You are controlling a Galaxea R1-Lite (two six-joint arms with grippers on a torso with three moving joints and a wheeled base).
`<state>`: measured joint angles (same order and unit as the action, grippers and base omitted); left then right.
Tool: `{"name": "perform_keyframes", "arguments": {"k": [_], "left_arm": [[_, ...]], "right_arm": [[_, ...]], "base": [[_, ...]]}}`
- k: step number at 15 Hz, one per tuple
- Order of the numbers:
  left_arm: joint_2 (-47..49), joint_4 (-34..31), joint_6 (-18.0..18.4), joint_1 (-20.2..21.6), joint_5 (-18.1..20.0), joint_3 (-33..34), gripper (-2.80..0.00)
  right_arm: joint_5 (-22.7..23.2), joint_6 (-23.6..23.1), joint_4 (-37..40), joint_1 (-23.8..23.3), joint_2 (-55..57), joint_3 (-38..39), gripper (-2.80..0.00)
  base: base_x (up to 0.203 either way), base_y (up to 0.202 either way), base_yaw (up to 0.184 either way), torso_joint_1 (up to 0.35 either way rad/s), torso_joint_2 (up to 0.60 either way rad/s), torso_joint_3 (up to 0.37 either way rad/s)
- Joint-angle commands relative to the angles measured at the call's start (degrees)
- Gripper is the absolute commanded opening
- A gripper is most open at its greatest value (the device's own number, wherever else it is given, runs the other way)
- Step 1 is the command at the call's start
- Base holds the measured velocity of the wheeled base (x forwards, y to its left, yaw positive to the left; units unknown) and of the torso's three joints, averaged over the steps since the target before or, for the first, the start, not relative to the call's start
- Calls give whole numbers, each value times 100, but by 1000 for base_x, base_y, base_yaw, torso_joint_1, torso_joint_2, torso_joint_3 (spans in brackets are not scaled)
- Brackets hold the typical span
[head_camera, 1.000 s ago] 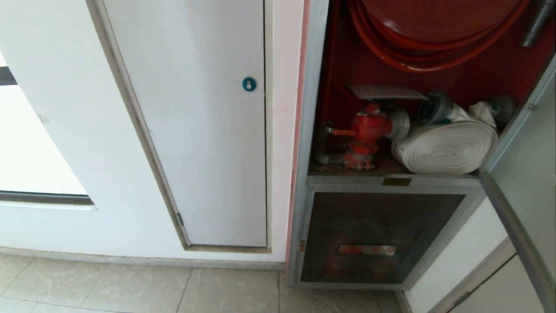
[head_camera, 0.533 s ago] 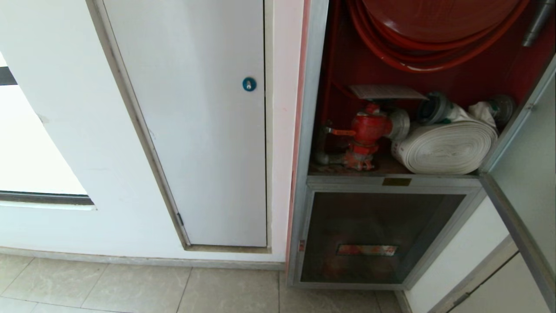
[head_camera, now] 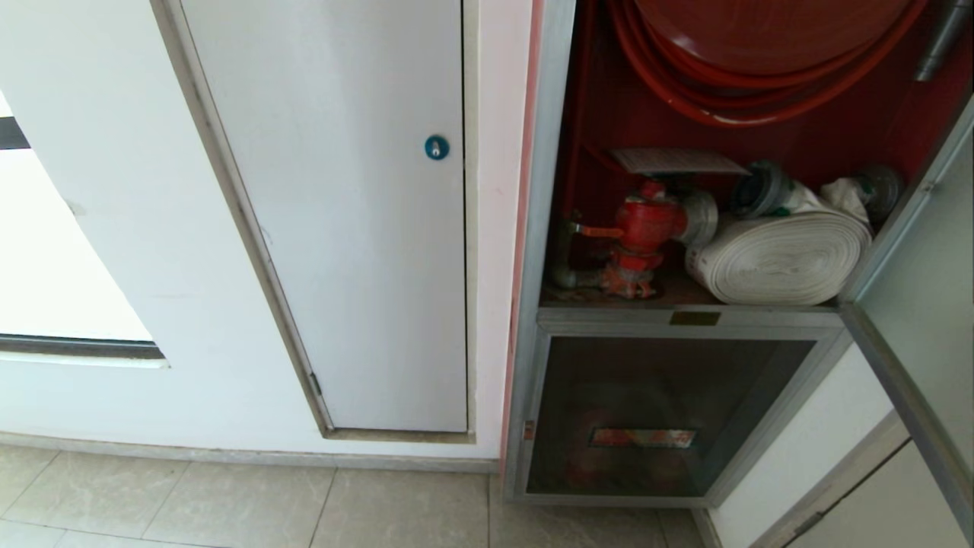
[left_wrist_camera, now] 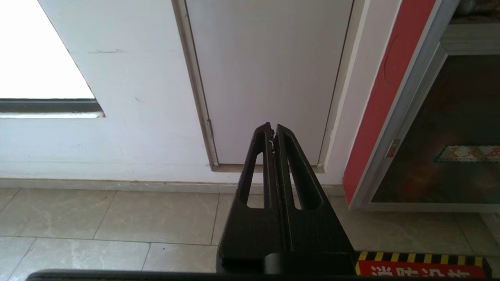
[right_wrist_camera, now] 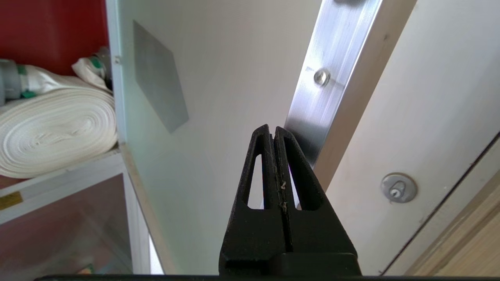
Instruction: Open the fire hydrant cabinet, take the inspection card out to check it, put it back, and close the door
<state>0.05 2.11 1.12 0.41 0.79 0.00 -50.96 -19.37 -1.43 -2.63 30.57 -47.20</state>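
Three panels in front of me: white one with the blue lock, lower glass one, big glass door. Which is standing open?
The door of the fire hydrant cabinet, swung out at the right, baring the red interior. The white panel and lower glass panel sit shut in their frames.

Neither arm shows in the head view. The left gripper (left_wrist_camera: 273, 128), a black plastic pair of long tapering slotted fingers (left_wrist_camera: 256, 168), is pressed together along its whole length, tips meeting (nothing between them), and points level and slightly downward. The right gripper (right_wrist_camera: 272, 130), of the same black build, has its fingers (right_wrist_camera: 297, 171) likewise closed flat against each other and holds nothing, angled slightly downward.
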Motion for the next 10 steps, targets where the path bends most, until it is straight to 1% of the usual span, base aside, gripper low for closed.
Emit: {"name": "perform_keyframes", "arguments": {"k": [1, 4, 6, 10], "left_arm": [[4, 0, 2, 2, 0, 79, -280], [4, 1, 2, 2, 0, 79, -280], [4, 9, 2, 2, 0, 79, -280], [4, 0, 2, 2, 0, 79, -280]], "right_arm": [[-47, -8, 80, 0, 136, -190, -280], [-72, -5, 553, 0, 231, -695, -280], [-102, 2, 1030, 1, 270, -1015, -280], [-142, 3, 1580, 8, 265, -1324, -280]], "base": [[0, 0, 0, 0, 0, 0], [0, 0, 0, 0, 0, 0], [0, 0, 0, 0, 0, 0], [0, 0, 0, 0, 0, 0]]}}
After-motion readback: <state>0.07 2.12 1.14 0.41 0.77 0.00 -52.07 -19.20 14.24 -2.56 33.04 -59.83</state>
